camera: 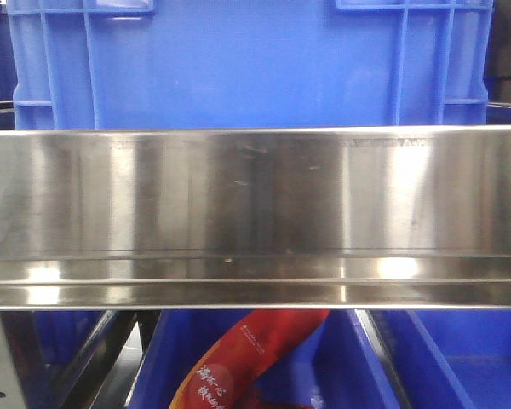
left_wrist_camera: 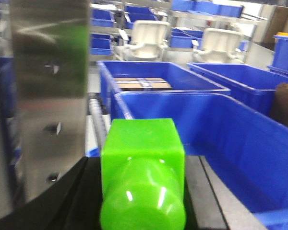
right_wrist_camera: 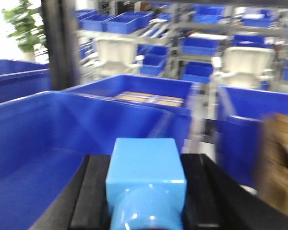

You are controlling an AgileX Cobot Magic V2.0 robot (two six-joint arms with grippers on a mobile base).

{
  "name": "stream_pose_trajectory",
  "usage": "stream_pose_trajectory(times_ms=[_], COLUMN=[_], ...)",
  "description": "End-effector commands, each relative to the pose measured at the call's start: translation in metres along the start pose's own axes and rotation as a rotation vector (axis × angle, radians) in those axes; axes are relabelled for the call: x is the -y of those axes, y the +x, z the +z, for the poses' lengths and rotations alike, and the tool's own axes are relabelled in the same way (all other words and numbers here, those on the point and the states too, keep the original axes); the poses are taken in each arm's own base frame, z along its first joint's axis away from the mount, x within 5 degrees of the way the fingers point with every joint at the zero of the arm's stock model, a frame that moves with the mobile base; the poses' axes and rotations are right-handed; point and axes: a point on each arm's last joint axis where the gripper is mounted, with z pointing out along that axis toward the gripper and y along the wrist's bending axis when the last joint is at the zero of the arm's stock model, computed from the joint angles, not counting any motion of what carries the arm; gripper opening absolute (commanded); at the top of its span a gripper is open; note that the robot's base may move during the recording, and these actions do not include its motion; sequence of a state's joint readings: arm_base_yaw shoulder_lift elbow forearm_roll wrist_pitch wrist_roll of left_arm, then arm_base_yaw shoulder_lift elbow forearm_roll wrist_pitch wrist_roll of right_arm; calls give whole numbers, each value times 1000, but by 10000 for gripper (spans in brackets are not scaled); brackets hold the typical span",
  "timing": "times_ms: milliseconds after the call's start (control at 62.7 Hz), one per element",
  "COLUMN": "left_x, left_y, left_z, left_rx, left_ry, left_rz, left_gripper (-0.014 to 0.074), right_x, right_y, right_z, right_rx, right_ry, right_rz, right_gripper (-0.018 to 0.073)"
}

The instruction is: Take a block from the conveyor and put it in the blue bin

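In the left wrist view, my left gripper (left_wrist_camera: 143, 165) shows its own bright green part (left_wrist_camera: 142, 141), its black fingers (left_wrist_camera: 209, 191) on both sides. The gripper hangs at the near rim of a large blue bin (left_wrist_camera: 240, 143) that opens ahead and to the right. Over in the right wrist view, a light blue part of my right gripper (right_wrist_camera: 145, 167) shows between black fingers (right_wrist_camera: 93, 191). Another blue bin (right_wrist_camera: 33, 129) lies to its left and below. The conveyor is partly in view.
A polished steel beam (camera: 255, 213) fills the front view, with a blue crate (camera: 247, 64) behind and a red packet (camera: 247, 358) below. A steel panel (left_wrist_camera: 48, 96) stands close on the left. Bins holding brown boxes (left_wrist_camera: 144, 84) (right_wrist_camera: 151, 98) sit ahead; cardboard (right_wrist_camera: 278, 163) is right.
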State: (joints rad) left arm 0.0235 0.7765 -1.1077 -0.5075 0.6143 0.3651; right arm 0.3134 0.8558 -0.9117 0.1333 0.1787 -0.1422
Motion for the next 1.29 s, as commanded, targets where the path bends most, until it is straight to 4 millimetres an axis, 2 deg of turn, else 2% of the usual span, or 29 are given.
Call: stream_pose_trajectory(times_ms=[0, 128, 239, 399, 479, 574, 718, 798, 846, 893, 1005, 1069, 1101, 1165, 1276], left_x=[1, 6, 18, 48, 68, 82, 91, 92, 93, 93, 93, 94, 94, 94, 93], left_y=[-6, -7, -6, -4, 2, 12, 31, 40, 44, 46, 48, 49, 49, 49, 43], left_z=[9, 27, 48, 83, 105, 131, 162, 173, 177, 179, 181, 180, 180, 180, 175], left_rx=[-4, -43, -82, -50, -49, -39, -66, -101, -115, -122, -136, -143, -145, -145, -123], left_ry=[33, 87, 156, 264, 319, 332, 321, 319, 318, 318, 321, 323, 324, 324, 325], left_rz=[-6, -3, 58, 111, 122, 125, 123, 126, 125, 123, 125, 126, 126, 126, 120], left_gripper=[-111, -111, -111, -111, -111, -111, -111, -106, -65, 12, 250, 377, 423, 459, 440], right_x=[-7, -20, -28, -34, -35, -35, -36, -36, -36, -36, -37, -38, -38, -38, -37], right_y=[-8, -10, -6, 4, 7, 12, 13, 14, 16, 20, 27, 28, 28, 28, 20], right_z=[21, 51, 71, 93, 99, 104, 105, 106, 107, 110, 114, 116, 116, 116, 106], right_rx=[30, -6, -41, -57, -59, -74, -79, -89, -100, -117, -158, -163, -163, -159, -143], right_ry=[-34, -86, -113, -125, -122, -122, -122, -123, -124, -126, -129, -129, -129, -128, -132], right_rz=[-4, -6, -8, -9, -9, -10, -10, -11, -12, -11, 18, 18, 18, 18, 19], right_gripper=[-154, -154, -154, -154, -154, -154, -148, -92, -23, 55, 320, 438, 468, 490, 454])
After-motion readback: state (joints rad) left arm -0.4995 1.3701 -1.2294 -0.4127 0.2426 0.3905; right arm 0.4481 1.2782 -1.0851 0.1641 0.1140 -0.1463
